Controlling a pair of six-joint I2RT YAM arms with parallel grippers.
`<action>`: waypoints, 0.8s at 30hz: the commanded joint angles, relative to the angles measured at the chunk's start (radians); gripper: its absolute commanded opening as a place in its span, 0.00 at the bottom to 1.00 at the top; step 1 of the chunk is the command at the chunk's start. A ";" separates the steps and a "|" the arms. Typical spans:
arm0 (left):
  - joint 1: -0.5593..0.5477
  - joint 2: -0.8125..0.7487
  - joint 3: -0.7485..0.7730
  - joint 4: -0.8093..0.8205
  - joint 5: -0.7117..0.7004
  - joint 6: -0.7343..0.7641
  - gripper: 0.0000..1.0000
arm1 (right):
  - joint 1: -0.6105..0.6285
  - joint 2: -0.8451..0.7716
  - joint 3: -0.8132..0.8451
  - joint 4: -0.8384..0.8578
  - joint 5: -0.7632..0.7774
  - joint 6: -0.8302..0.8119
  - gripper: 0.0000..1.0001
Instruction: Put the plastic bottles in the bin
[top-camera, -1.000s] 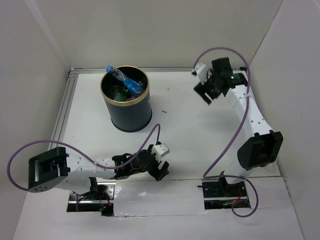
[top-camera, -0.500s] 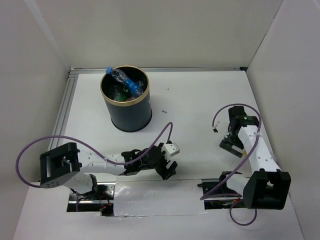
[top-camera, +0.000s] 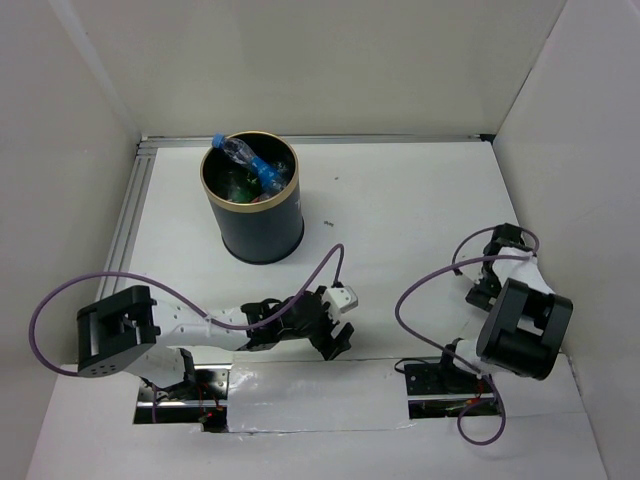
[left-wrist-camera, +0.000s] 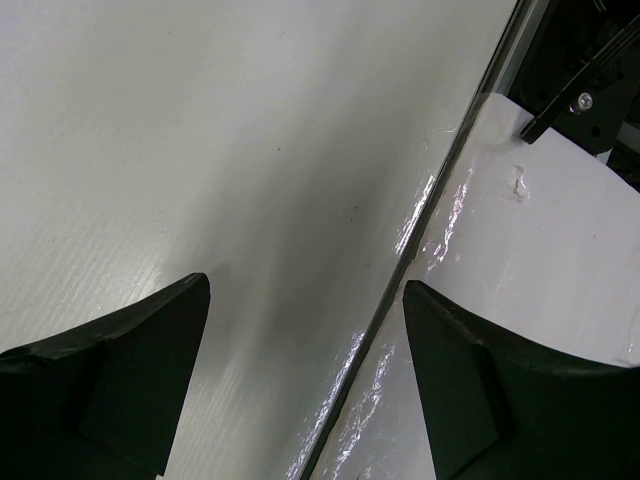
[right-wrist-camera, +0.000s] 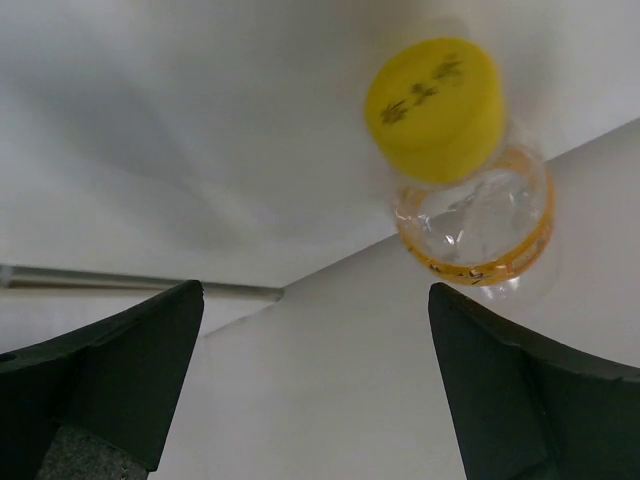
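So the tall dark navy cylindrical bin with the gold rim (top-camera: 262, 235) sat toward the far left of the white worktop (top-camera: 400, 200), and it already had bottles in it. A clear plastic bottle with a blue cap (top-camera: 250, 160) lay slanted across the top, cap end poking out past the rim, with something green showing underneath. The left arm (top-camera: 200, 328) was stretched low along the near edge. The left jaws were spread wide with nothing in them, just bare worktop and a glossy strip (left-wrist-camera: 520, 250) below in the left wrist view. The right arm (top-camera: 525, 335) was folded up tight at the near right, and the right jaws were wide open too, holding nothing. Out ahead of them, toward the right-hand side of the right wrist view, was a small clear plastic bottle with a yellow cap and an orange band (right-wrist-camera: 460, 170) — cap facing the camera, not touching the jaws. Couldn't spot that one from the top camera.
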 joint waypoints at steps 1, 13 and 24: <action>0.003 -0.043 -0.003 0.017 -0.010 -0.014 0.90 | -0.005 0.031 0.104 0.125 -0.042 -0.083 1.00; -0.007 -0.054 -0.023 0.027 -0.030 -0.043 0.90 | -0.005 0.215 0.287 0.129 -0.065 -0.208 1.00; -0.007 -0.052 -0.011 -0.004 -0.048 -0.034 0.90 | -0.014 0.462 0.311 0.191 -0.031 -0.223 0.84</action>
